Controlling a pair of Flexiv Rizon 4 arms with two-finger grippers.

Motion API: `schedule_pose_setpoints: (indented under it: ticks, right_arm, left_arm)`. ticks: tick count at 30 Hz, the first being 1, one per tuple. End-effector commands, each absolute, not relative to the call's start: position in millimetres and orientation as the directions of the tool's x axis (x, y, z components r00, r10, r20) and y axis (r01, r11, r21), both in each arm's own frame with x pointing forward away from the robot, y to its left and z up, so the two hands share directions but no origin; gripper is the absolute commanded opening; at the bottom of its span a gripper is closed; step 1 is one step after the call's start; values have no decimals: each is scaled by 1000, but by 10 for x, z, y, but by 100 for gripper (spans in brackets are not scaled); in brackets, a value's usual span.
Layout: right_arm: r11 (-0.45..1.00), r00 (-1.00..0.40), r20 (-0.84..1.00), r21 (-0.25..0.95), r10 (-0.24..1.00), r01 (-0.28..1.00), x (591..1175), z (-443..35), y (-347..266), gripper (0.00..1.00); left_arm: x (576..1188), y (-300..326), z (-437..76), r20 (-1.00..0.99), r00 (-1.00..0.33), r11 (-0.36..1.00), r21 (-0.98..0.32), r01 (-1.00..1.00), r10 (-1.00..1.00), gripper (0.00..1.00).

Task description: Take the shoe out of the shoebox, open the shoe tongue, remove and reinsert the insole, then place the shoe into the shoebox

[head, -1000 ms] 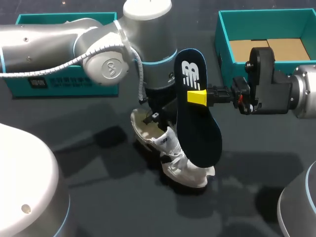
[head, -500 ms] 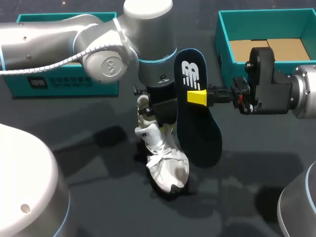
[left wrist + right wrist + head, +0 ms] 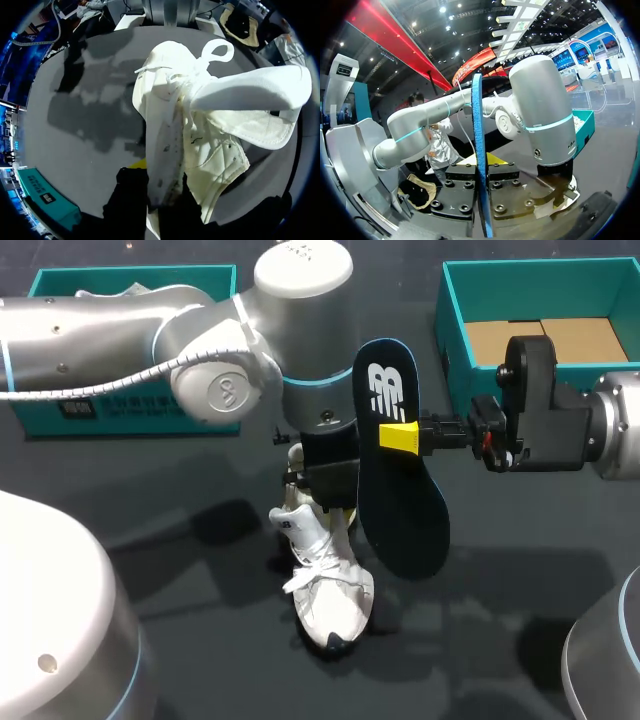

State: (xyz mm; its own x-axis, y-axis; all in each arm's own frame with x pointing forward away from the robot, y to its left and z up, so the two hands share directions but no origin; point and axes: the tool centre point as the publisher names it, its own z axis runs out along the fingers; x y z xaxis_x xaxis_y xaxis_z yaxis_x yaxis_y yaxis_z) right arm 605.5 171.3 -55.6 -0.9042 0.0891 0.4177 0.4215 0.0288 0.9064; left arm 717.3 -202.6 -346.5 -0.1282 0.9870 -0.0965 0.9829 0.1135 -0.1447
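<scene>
While the left gripper (image 3: pixel 151 200) clamps the shoe (image 3: pixel 325 585) by its side wall, toe pointing down at the tabletop's (image 3: pixel 180 570) middle, the right gripper (image 3: pixel 400 437) pinches the insole (image 3: pixel 405 510) upright just beside it, seemingly poised for reinsertion; the shoebox (image 3: pixel 452 330) sits at the far right corner.

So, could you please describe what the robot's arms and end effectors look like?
Both arms are rounded silver-grey tubes with light-blue joint rings. The left arm has a white ribbed cable and a round logo on a joint cap. The right arm ends in a black boxy unit. The left end effector and right end effector have black fingers, yellow-tipped.
</scene>
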Motion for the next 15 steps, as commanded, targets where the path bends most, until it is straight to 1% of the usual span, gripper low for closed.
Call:
schedule_pose_setpoints:
  ticks: [1,9,15]
  right_arm:
    - [27,-904,418,906,92,421,6043,-567,1730,0]
    - [27,-904,418,906,92,421,6043,-567,1730,0]
    - [27,-904,418,906,92,421,6043,-567,1730,0]
  left_arm:
    - [7159,-2106,-3555,-86,-124,111,-140,984,989,0]
    - [7135,-2157,-3672,-73,-80,69,-141,988,994,0]
    - [7128,-2217,-3735,-60,-73,64,-143,988,996,0]
